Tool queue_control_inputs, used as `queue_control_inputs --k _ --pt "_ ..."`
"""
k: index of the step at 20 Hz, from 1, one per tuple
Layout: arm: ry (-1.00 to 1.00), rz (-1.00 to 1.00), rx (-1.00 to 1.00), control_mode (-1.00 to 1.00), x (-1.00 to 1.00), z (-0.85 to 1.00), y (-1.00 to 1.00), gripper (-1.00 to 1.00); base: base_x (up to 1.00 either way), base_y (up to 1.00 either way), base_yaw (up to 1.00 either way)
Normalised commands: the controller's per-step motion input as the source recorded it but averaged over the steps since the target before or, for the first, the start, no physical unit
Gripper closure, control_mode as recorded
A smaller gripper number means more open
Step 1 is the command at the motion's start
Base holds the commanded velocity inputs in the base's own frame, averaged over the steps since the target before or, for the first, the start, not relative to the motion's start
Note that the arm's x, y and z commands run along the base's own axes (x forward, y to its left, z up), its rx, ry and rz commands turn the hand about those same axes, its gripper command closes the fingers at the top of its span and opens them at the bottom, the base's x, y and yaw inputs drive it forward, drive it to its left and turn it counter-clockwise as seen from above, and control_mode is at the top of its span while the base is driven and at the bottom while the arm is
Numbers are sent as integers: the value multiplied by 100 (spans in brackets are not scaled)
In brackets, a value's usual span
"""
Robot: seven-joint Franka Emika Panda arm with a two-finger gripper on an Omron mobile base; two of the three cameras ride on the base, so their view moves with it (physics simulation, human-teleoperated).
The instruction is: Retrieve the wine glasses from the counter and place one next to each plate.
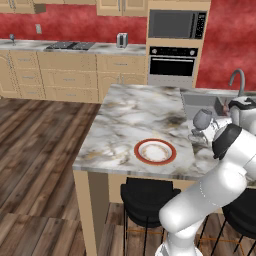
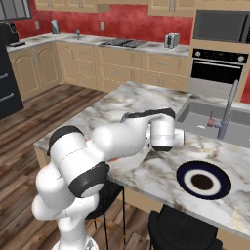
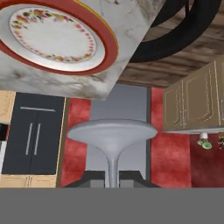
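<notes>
Where the two dark fingertips rise at the bottom centre of the hand view, the gripper is pinched on the thin stem of a translucent grey-blue wine glass; its round foot spreads as a smooth disc just above the tips, while the bowl is cut off below the frame edge. In the left base view the same glass shows at right centre, rounded bowl tilted, held over the marble island top, partly masked by the white arm. Fingers themselves are hard to make out there.

Upper left of the hand view: a round flat white plate with orange-red rim and speckled floral ring, lying on veined grey-brown marble; its upper edge is cropped. The left base view puts this plate at centre, near the island's front edge, left of the glass.

Lower right of the right base view: a dark navy plate with white ring and dark centre, flat on the marble. The gripper is hidden behind the arm there.
</notes>
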Motion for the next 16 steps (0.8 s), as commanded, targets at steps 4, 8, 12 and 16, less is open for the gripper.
queue_control_inputs --k 4,8,12,16 --pt "0 0 -7 -100 -1 -20 0 100 0 0 0" --pt "0 0 -6 -100 -14 -16 0 100 0 0 0" --pt "1 0 -6 -100 -13 -16 0 100 0 0 0" --pt "2 0 -4 -100 -17 -17 0 100 0 0 0"
